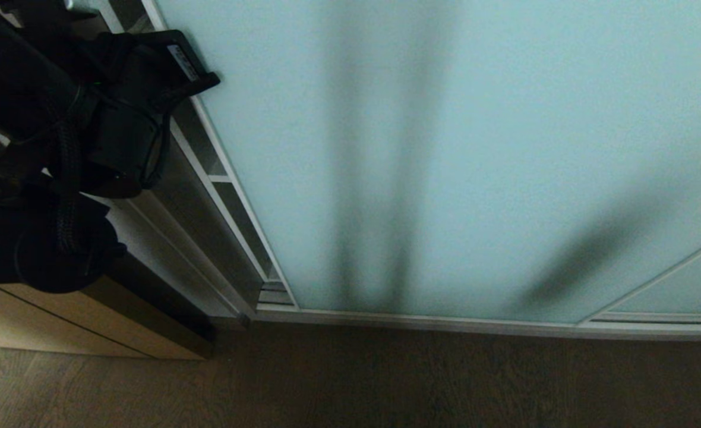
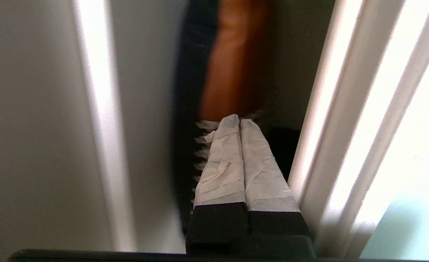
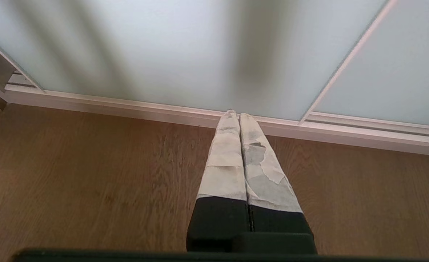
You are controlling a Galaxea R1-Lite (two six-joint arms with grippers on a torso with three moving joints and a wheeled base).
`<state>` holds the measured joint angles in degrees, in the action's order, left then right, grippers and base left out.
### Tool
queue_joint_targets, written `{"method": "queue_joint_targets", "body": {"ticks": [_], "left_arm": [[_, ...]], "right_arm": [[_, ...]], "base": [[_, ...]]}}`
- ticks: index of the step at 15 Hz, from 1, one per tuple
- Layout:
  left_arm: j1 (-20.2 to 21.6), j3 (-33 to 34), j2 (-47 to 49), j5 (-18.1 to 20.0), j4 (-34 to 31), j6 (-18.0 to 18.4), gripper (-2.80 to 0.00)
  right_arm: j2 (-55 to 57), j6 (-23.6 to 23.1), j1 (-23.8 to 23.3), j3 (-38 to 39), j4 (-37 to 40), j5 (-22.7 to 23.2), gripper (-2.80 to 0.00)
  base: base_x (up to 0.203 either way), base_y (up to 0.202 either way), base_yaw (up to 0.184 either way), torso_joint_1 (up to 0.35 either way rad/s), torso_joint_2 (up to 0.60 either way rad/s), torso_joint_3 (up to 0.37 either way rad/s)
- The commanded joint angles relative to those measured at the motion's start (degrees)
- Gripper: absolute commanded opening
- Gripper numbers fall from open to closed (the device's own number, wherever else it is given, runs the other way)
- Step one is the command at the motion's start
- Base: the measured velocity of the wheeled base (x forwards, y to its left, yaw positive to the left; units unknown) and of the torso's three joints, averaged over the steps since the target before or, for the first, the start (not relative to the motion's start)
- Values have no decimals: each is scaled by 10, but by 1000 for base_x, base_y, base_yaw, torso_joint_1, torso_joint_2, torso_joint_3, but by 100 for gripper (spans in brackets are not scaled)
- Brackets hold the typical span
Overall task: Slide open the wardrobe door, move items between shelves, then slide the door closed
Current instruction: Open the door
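Note:
The sliding wardrobe door (image 1: 475, 154), frosted pale teal glass in a silver frame, fills most of the head view. A narrow gap (image 1: 231, 208) stays open along its left edge, with a pale shelf edge (image 1: 220, 178) showing inside. My left arm (image 1: 113, 119) reaches up to that gap. My left gripper (image 2: 239, 120) is shut and empty, its taped fingertips right beside the door's silver frame (image 2: 331, 145). Just beyond the tips sits an item with an orange-brown top (image 2: 229, 72) and a houndstooth band (image 2: 201, 142). A grey shelf board (image 2: 29, 127) lies alongside. My right gripper (image 3: 235, 113) hangs shut and empty over the floor.
A tan wooden panel (image 1: 89, 327) stands at the lower left beside the wardrobe. Dark wood flooring (image 1: 386, 380) runs along the door's bottom rail (image 1: 445, 324). A second glass panel (image 1: 677, 291) overlaps at the lower right.

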<state>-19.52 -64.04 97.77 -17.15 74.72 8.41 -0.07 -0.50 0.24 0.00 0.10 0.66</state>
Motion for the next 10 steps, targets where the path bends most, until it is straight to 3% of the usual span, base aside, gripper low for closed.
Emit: {"method": "queue_joint_targets", "body": {"ticks": [1,10], "left_arm": [[-20,-6,26,2,2,-1,-280],[-146,-62,102,-7,12,-1,-280]], "right_arm": [[-1,0,0,1,0,0,-280],[-1,0,0,1,0,0,-280]], "base": [[0,0,0,0,0,0],[0,0,0,0,0,0]]}}
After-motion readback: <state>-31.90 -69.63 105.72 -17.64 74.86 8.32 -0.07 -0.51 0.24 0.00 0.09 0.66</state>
